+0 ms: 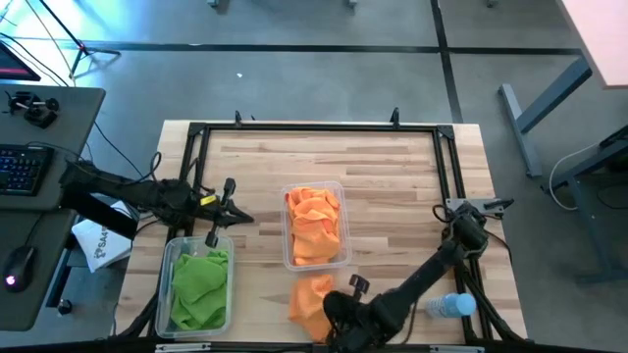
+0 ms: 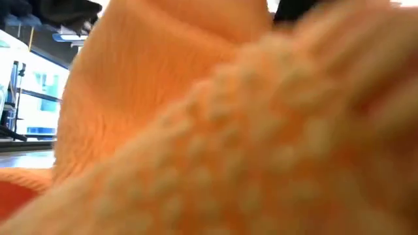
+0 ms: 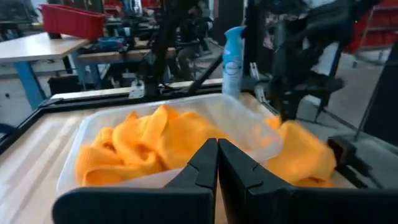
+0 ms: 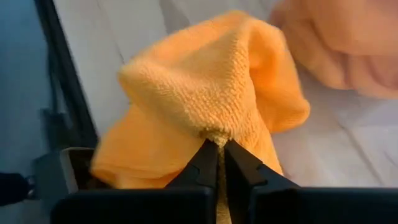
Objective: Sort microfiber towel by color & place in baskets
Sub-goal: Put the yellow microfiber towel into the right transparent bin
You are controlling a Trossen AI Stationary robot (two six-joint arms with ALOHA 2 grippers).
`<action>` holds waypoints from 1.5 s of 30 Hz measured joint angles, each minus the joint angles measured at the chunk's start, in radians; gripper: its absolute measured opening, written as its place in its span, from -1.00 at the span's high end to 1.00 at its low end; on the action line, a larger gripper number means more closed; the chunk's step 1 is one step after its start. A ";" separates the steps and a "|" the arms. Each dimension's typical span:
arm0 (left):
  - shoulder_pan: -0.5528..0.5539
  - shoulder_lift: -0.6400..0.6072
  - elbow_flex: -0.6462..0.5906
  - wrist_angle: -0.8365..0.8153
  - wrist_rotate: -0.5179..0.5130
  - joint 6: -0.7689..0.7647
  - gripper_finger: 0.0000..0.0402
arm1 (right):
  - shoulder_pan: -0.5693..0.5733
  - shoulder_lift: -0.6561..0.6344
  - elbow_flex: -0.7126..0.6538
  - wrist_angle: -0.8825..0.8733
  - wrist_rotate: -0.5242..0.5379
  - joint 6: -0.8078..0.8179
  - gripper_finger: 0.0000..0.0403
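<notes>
now right claw [image 4: 217,149] pinches an orange towel [image 4: 211,81] (left claw [image 3: 217,163] together)

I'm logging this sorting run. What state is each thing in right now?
Right gripper: shut on the loose orange towel at the table's near edge.
Left gripper: shut, empty, between the baskets.
Middle basket: holds orange towels.
Left basket: holds green towels.
Water bottle: standing upright.
</notes>
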 joint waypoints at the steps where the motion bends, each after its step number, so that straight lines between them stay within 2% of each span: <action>1: 0.019 -0.011 -0.034 0.034 0.015 0.000 1.00 | 0.008 0.000 0.029 -0.035 0.012 0.015 0.98; 5: 0.088 -0.050 -0.149 0.177 0.043 -0.024 1.00 | 0.026 0.000 0.155 -0.183 0.062 0.082 0.99; 9: 0.144 -0.108 -0.237 0.316 0.138 -0.028 1.00 | 0.027 0.000 0.299 -0.291 0.120 0.087 0.99; 11: 0.171 -0.145 -0.280 0.374 0.155 -0.039 1.00 | 0.027 0.000 0.381 -0.342 0.138 0.083 0.99; 14: 0.215 -0.204 -0.312 0.372 0.169 -0.076 1.00 | 0.027 0.000 0.503 -0.407 0.188 0.073 0.99; 18: 0.269 -0.273 -0.311 0.344 0.268 -0.071 1.00 | 0.027 -0.090 0.446 -0.307 0.310 -0.032 1.00; 24: 0.354 -0.372 -0.310 0.274 0.271 -0.089 1.00 | 0.012 -0.169 0.448 -0.292 0.507 -0.166 1.00; 28: 0.395 -0.438 -0.310 0.192 0.341 -0.124 1.00 | -0.018 -0.194 0.448 -0.292 0.569 -0.273 1.00; 32: 0.423 -0.496 -0.310 0.099 0.387 -0.168 1.00 | -0.066 -0.204 0.448 -0.293 0.572 -0.351 1.00; 39: 0.446 -0.493 -0.310 0.021 0.443 -0.179 1.00 | -0.158 -0.208 0.448 -0.306 0.560 -0.423 1.00; 45: 0.446 -0.492 -0.310 0.000 0.438 -0.145 1.00 | -0.230 -0.208 0.448 -0.383 0.476 -0.415 1.00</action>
